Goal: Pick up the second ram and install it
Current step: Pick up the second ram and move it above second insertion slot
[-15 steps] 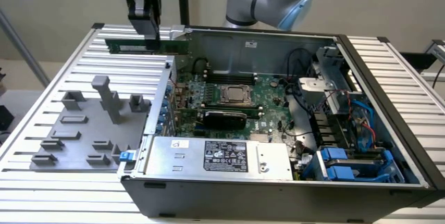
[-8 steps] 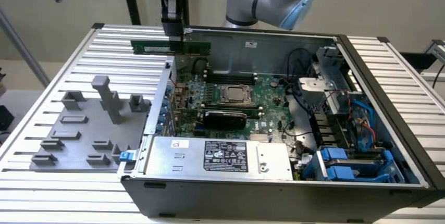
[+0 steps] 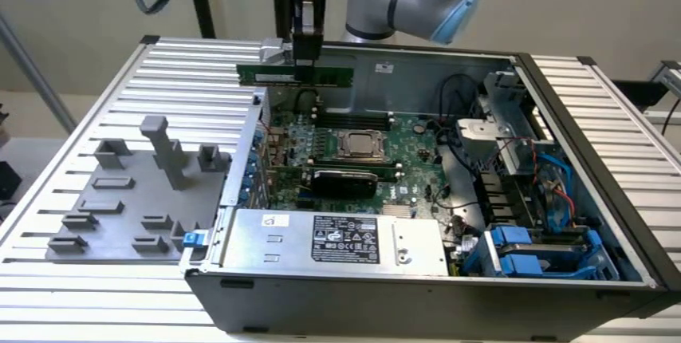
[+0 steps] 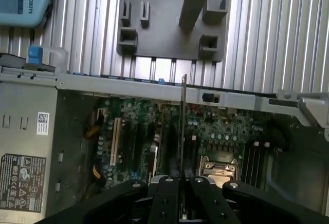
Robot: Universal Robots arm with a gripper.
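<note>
Grey fixture plate (image 3: 120, 227) sits outside the case (image 3: 426, 303), off the wall on the exterior view's left. Gripper (image 3: 306, 61) is pinched on the second ram (image 3: 296, 74), holding its upper edge near mid-length. The stick hangs in the air above the case's far corner on that same side, clear of the motherboard (image 3: 410, 139). Long axis is level and runs roughly along the case's far wall, with the flat face upright. In the wrist view it's edge-on, a thin line over the board.

Second ram (image 3: 296, 75), gripped in tool (image 3: 306, 56), above open case (image 3: 426, 299) far edge; fixture plate (image 3: 112, 215) on desk (image 3: 64, 303), exterior view's left of case.
</note>
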